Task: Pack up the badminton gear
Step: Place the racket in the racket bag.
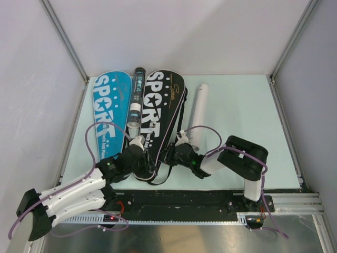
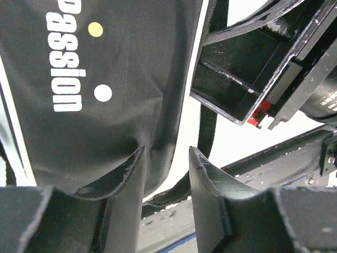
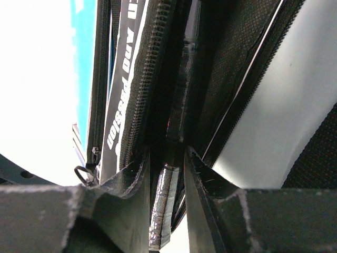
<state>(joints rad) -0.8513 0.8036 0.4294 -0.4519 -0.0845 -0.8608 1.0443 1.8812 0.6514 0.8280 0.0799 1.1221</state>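
The black "SPORT" cover [image 1: 160,118] lies in the middle of the mat, its narrow end toward the arms. My right gripper [image 1: 176,153] is at that end's right side. In the right wrist view my right gripper [image 3: 166,153] is shut on a racket's dark taped handle [image 3: 160,211], which runs into the unzipped cover [image 3: 126,79]. My left gripper [image 1: 141,158] is at the cover's right edge. In its wrist view my left gripper [image 2: 166,150] is open, with the cover's hem [image 2: 158,158] between the jaws. No shuttlecocks show.
The blue "SPORT" cover [image 1: 108,113] lies at the left. The black teal-printed tube [image 1: 137,97] lies between the two covers. The white tube [image 1: 197,113] lies right of the black cover. The cover's black strap [image 2: 208,126] trails toward the metal rail [image 1: 210,203].
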